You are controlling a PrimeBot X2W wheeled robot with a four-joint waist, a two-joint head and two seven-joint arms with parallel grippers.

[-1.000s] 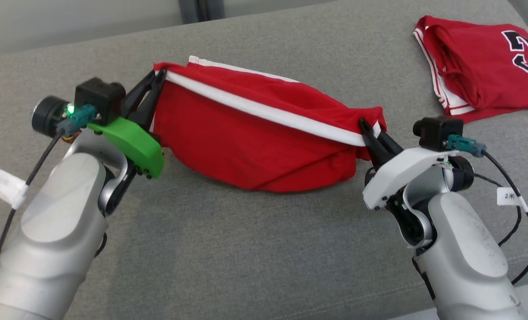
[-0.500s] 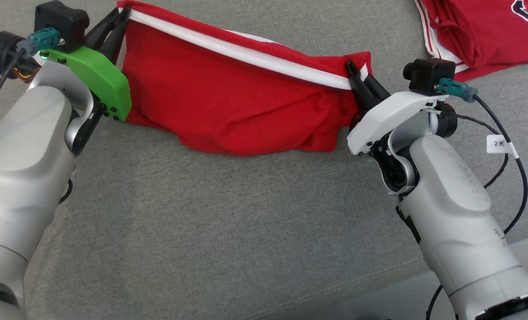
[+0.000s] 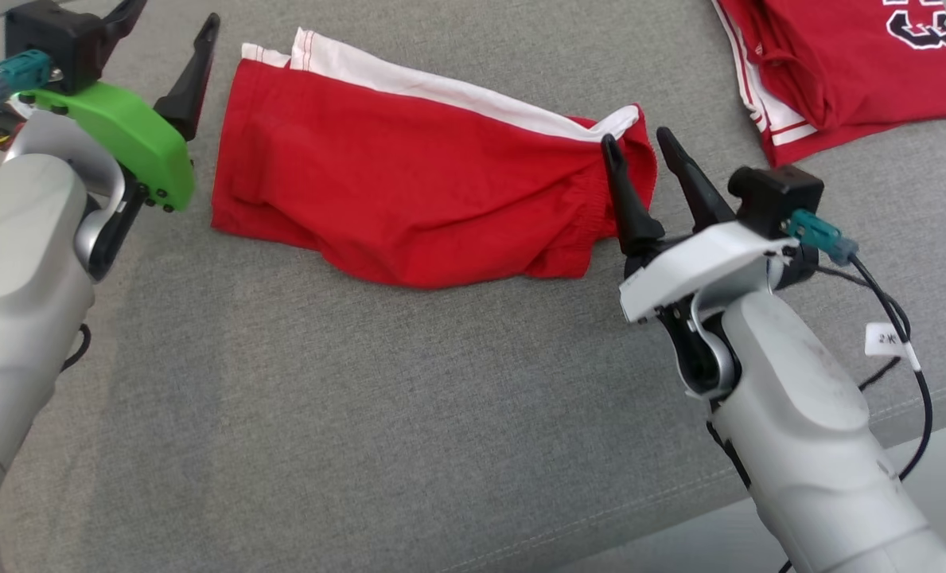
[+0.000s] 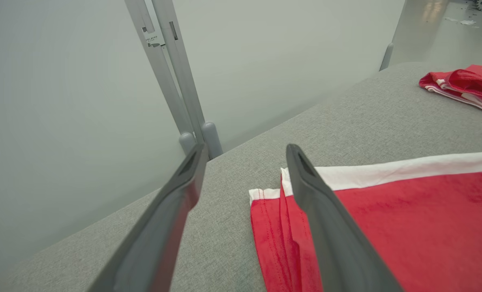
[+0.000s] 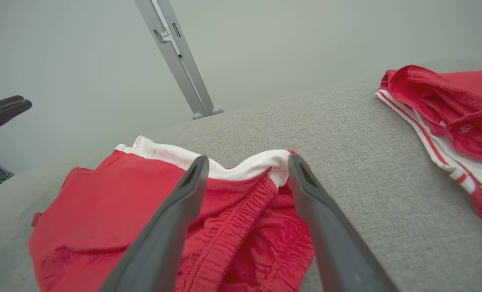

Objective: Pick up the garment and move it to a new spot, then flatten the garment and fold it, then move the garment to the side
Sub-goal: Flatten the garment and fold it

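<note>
Left forearm shell (image 3: 19, 239), left of frame: rounded, silver-grey. Green wrist cover (image 3: 122, 135) above it, with small dark screws (image 3: 159, 204) at its lower corner. Black camera block (image 3: 51, 40) and teal plug (image 3: 19, 68) at upper left.

Right forearm shell (image 3: 799, 382), lower right: same grey, faintly speckled. White wrist cover (image 3: 695, 263). Second camera block (image 3: 775, 195), second teal plug (image 3: 819, 235), and a black cable (image 3: 924, 390) carrying a white tag (image 3: 886, 341) with a small mark.

Fingers (image 3: 190, 79) of left gripper (image 3: 172, 14) and right gripper (image 3: 636, 138): long, dark, tapered.

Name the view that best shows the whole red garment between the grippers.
Head view: the red garment lies there whole, edge to edge. The left wrist view gives its white-striped corner; the right wrist view its bunched, elastic end.
</note>
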